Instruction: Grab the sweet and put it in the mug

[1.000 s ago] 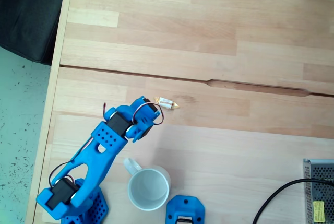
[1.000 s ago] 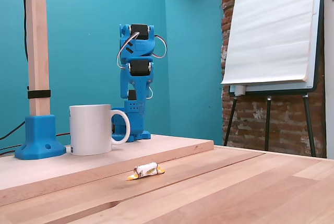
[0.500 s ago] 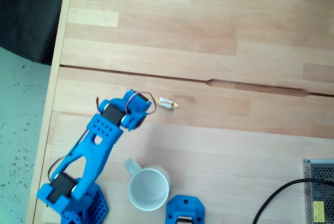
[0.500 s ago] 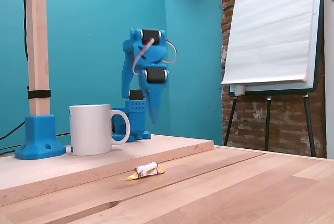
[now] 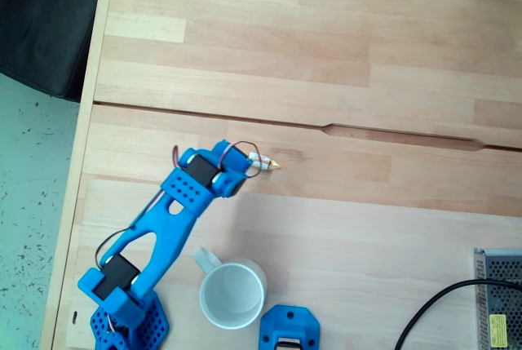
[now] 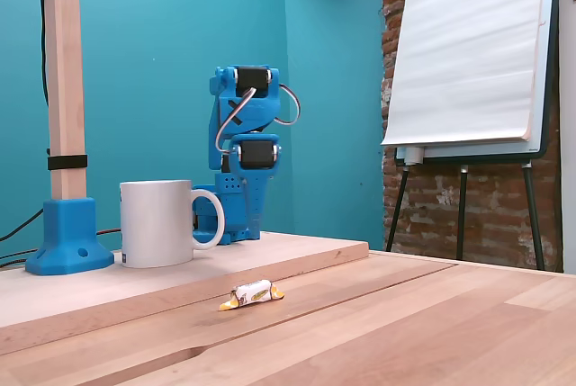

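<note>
We see the gripper mid-frame left, just beside the sweet; jaw state unclear. The mug sits bottom centre, upright, well apart.

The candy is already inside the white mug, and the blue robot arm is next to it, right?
Not quite. The candy isn't in the white mug; it lies on the wooden table, apart from the mug, as the low fixed view shows. From above, the mug looks empty. The blue robot arm is indeed nearby.
</note>
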Available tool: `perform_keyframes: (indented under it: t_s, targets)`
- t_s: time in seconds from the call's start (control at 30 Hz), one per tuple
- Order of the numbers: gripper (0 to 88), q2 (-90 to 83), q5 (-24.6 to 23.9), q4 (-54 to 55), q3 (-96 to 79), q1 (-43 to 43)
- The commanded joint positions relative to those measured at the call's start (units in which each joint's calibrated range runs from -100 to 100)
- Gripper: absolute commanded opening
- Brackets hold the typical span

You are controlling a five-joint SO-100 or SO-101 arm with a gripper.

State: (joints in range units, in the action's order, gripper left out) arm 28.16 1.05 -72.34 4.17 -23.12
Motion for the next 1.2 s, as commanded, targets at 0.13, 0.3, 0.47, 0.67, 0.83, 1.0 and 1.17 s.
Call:
perform_keyframes:
  t_s: [0.13,0.3,0.47,0.67,0.83,1.0,1.17]
  targets:
    - [0.0,0.07,0.34,-0.49,3.24,-1.50]
    - [0.0,2.82,-0.05,-0.57,6.54,-2.01]
    - [0.0,6.61,-0.10,-0.57,10.91,-1.87]
    - [0.0,8.76,0.44,-0.57,14.56,-1.94]
    - [0.0,10.23,2.15,-0.57,16.53,-1.21]
    - [0.0,12.46,2.64,-1.46,16.88,-1.28]
    - [0.0,14.10,1.47,-4.68,18.13,-1.28]
